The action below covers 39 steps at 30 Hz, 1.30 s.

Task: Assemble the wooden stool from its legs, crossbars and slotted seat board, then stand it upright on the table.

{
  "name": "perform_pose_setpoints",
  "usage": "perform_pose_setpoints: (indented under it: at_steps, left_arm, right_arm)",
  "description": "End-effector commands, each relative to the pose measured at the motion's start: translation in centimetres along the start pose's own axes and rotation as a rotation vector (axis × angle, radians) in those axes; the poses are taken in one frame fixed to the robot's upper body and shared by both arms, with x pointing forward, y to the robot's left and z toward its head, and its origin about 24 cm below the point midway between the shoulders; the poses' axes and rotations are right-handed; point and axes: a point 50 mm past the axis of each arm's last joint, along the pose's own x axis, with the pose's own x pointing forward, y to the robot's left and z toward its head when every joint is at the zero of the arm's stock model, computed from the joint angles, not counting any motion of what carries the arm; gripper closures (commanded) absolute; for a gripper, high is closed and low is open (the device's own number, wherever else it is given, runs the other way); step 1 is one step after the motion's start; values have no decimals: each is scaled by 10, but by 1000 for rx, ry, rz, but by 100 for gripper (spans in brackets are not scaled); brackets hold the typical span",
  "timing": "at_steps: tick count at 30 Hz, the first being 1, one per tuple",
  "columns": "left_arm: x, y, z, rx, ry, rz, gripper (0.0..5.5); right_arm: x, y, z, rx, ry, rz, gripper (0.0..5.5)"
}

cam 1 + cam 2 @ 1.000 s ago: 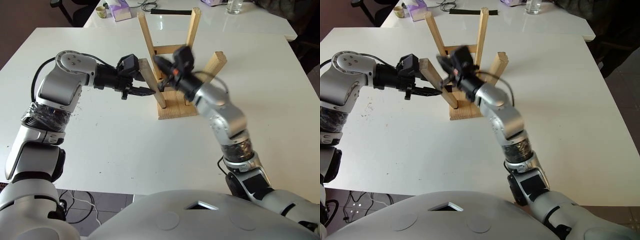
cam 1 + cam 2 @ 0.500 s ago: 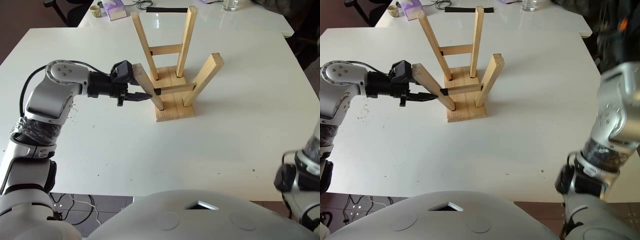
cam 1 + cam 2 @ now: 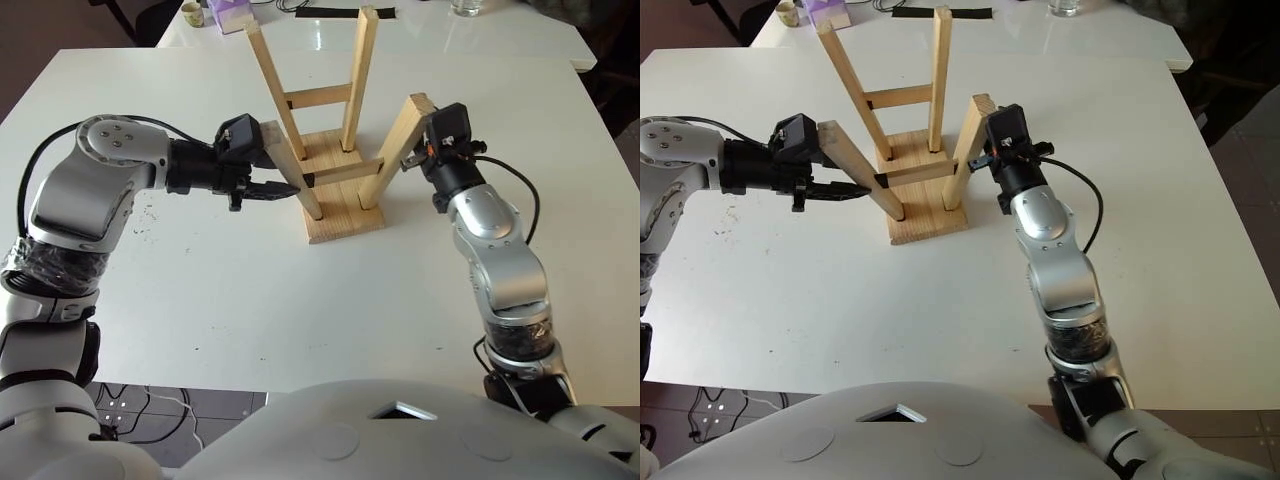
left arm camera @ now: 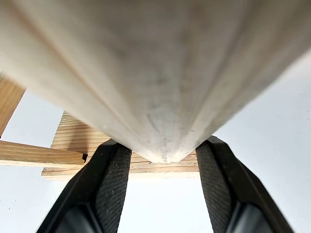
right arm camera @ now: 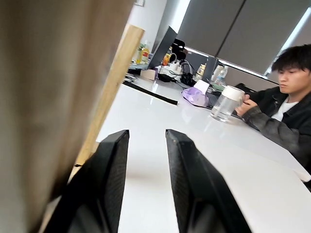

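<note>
The wooden stool stands upside down on the white table, its seat board [image 3: 340, 222] flat on the surface and its legs pointing up. Two crossbars [image 3: 318, 97] [image 3: 345, 174] join the legs. My left gripper [image 3: 272, 188] is shut on the front-left leg [image 3: 290, 170]; in the left wrist view both fingers [image 4: 114, 179] press that leg [image 4: 146, 73]. My right gripper [image 3: 418, 158] hovers open just to the right of the top of the front-right leg [image 3: 395, 150]. In the right wrist view that leg [image 5: 48, 97] lies beside the gripper [image 5: 146, 133], not between its fingers.
Bare white table [image 3: 250, 290] lies in front of and to both sides of the stool. A second table behind carries a tissue box [image 3: 228, 10], a small cup [image 3: 192, 14], a black strip [image 3: 340, 14] and a glass [image 5: 226, 102].
My right arm left the stool's middle, swung out to the right, and has come back beside the front-right leg. The left gripper has kept its hold on the front-left leg.
</note>
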Motion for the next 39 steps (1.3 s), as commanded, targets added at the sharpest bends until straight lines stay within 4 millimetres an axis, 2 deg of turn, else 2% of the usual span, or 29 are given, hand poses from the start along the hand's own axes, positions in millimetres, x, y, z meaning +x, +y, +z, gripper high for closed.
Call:
perform_pose_setpoints:
  at_steps: [1, 3, 6, 9, 12, 14, 16, 17, 18, 19, 20, 21, 22, 23, 25, 31, 36, 37, 39]
  left_arm:
    - [62, -45, -21, -53, 103, -232, 347]
    - [59, -42, -30, -77, 127, -204, 347]
    - [51, -38, -42, -114, 159, -167, 347]
    - [48, -37, -47, -127, 167, -148, 347]
    - [48, -37, -47, -129, 166, -142, 347]
    - [48, -36, -47, -129, 165, -140, 347]
    - [48, -35, -47, -127, 164, -141, 347]
    - [49, -35, -46, -124, 162, -143, 347]
    - [51, -35, -43, -119, 157, -149, 347]
    - [53, -36, -40, -111, 149, -158, 347]
    - [57, -39, -34, -104, 131, -176, 347]
    - [60, -42, -29, -98, 114, -195, 347]
    - [63, -47, -22, -86, 97, -219, 347]
    - [65, -51, -17, -76, 82, -240, 347]
    - [67, -55, -10, -61, 62, -260, 347]
    - [59, -59, -7, -111, 38, -227, 347]
    - [43, -69, 13, -160, -87, -318, 347]
    - [40, -72, 19, -166, -131, -342, 311]
    - [36, -76, 28, -193, -206, -387, 283]
  right_arm:
    - [-21, 71, 53, 25, -227, 479, 410]
    - [-21, 43, 33, -10, -158, 384, 410]
    - [-22, -41, -2, -81, -21, 75, 410]
    - [-35, -119, -19, -170, 70, -188, 410]
    - [-45, -168, -22, -247, 88, -342, 410]
    - [-45, -181, -23, -333, 94, -387, 410]
    - [-36, -170, -26, -420, 98, -359, 410]
    - [-24, -145, -25, -424, 67, -278, 410]
    - [-10, -103, -18, -335, -1, -147, 410]
    - [1, -50, 0, -210, -106, 31, 410]
    - [2, 6, 34, -94, -251, 249, 410]
    - [-5, 41, 64, -16, -363, 393, 410]
    - [-16, 63, 87, 37, -450, 503, 410]
    - [-25, 70, 100, 65, -497, 564, 410]
    - [-31, 67, 100, 71, -486, 598, 410]
    - [-19, 38, 48, -43, -265, 508, 410]
    - [-6, 10, 22, -119, -169, 409, 410]
    - [-4, 3, 18, -141, -155, 384, 409]
    - [0, -15, 8, -164, -120, 324, 409]
